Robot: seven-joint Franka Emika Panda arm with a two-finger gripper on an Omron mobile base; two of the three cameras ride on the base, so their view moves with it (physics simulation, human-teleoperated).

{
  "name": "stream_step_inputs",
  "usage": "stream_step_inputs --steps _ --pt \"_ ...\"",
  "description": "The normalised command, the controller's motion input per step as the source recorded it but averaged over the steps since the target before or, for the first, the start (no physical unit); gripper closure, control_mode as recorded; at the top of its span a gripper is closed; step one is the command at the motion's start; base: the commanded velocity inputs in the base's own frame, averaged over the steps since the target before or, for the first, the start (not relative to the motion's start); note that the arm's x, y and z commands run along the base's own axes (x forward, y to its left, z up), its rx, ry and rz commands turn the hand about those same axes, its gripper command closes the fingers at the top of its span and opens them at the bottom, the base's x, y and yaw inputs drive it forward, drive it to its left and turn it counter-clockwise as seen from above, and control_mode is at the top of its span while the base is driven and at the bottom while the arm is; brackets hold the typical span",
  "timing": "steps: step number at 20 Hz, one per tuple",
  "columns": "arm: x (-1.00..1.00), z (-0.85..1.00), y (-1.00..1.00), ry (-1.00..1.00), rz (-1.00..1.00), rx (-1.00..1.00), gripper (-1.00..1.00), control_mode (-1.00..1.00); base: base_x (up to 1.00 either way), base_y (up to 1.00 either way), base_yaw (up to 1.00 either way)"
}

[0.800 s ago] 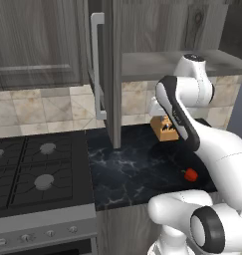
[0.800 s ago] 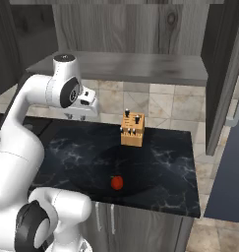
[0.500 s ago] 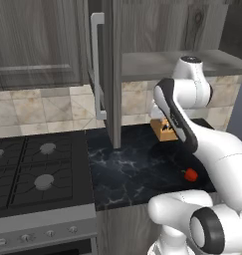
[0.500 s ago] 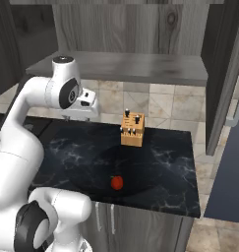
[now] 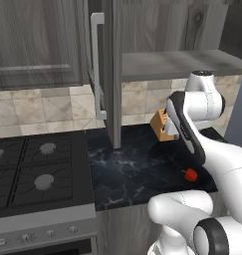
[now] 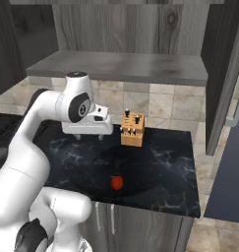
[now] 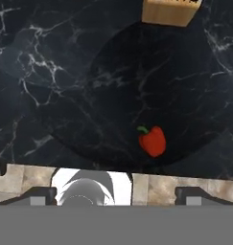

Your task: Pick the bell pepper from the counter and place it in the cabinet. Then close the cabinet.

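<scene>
The open tool [image 6: 89, 137] hangs well above the bell pepper [image 6: 116, 182], holding nothing.

Pincer [image 6: 89, 137] held high, fingers parted

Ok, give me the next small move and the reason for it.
Probably lower the gripper toward the pepper. The pepper lies free on the counter near its front edge, in front of the knife block, and the open fingers hang well above it.
</scene>
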Motion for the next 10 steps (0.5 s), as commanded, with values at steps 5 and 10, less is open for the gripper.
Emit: stream_step_inputs --steps 5,10 --pt "-0.04 -0.43 -0.35 0.14 0.00 -0.01 -1.00 -1.00 0.00 0.00 0.00" --pt "0.01 -0.48 -0.44 0.12 0.03 0.00 -1.00 -1.00 0.00 0.00 0.00"
